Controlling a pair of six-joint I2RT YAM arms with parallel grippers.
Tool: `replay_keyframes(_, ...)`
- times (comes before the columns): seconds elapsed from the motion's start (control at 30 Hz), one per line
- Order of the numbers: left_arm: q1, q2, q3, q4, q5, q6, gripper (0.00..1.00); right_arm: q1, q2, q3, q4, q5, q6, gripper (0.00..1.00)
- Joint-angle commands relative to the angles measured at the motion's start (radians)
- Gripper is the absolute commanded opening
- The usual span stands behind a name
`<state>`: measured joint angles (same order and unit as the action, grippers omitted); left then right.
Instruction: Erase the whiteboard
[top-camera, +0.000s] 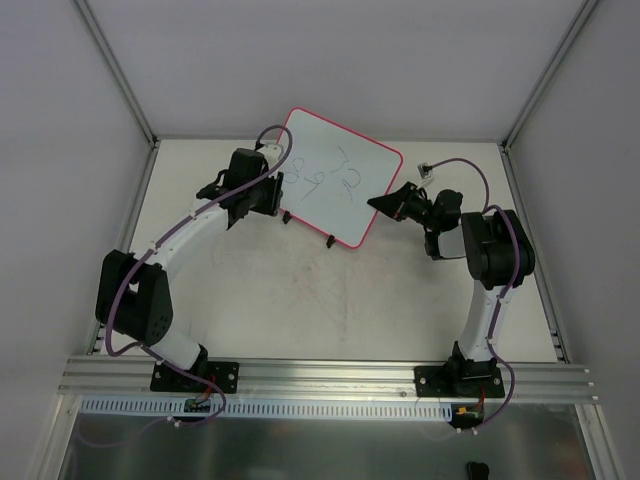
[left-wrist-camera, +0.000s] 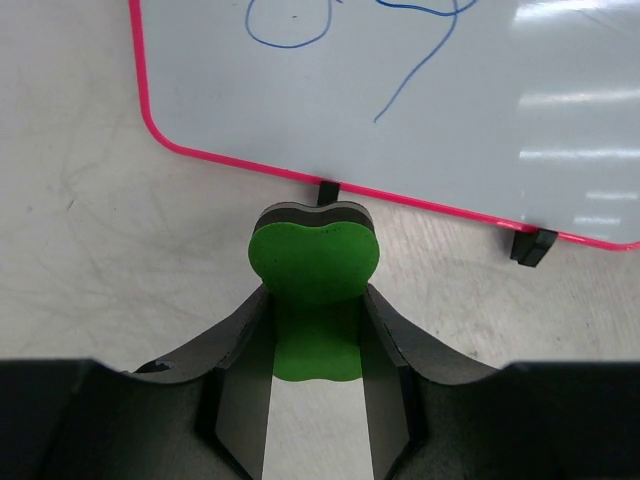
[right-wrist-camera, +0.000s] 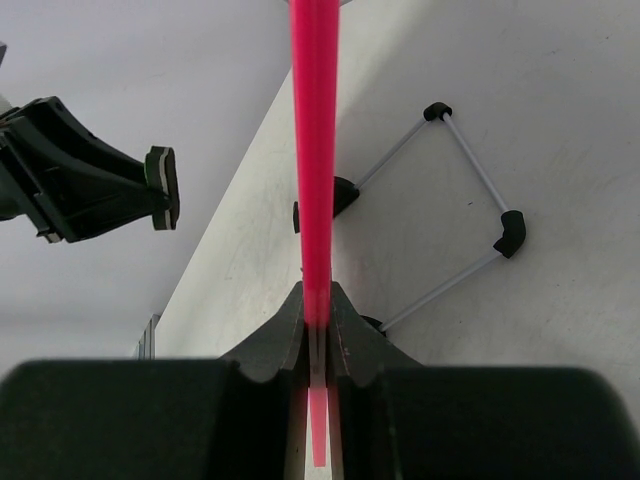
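The whiteboard (top-camera: 340, 185) stands tilted on the table, white with a pink-red frame, black clip feet and blue handwritten numerals. In the left wrist view the whiteboard (left-wrist-camera: 400, 90) fills the top, numerals partly showing. My left gripper (left-wrist-camera: 315, 320) is shut on the green bone-shaped eraser (left-wrist-camera: 313, 260), just in front of the board's lower edge; in the top view the left gripper (top-camera: 275, 195) is at the board's left side. My right gripper (right-wrist-camera: 318, 310) is shut on the whiteboard's pink edge (right-wrist-camera: 315, 150); in the top view the right gripper (top-camera: 385, 203) is at the board's right edge.
A thin wire stand with black corner pieces (right-wrist-camera: 470, 215) lies behind the board on the table. The left gripper with the eraser also shows in the right wrist view (right-wrist-camera: 160, 190). Enclosure walls and metal posts surround the table (top-camera: 300, 300).
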<state>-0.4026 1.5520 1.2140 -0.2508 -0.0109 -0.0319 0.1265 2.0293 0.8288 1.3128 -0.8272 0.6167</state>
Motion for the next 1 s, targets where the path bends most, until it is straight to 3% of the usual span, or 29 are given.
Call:
replay_keyframes(0.0, 0.047, 0.011, 0.033, 0.067, 0.008, -0.043, 0.0, 0.019, 0.008, 0.023, 0.22, -0.01, -0.038, 0.0)
replay_keyframes(0.97, 0.196, 0.163, 0.107, 0.2, 0.083, -0.091, 0.0, 0.025, -0.006, 0.015, 0.221, -0.015, -0.046, 0.0)
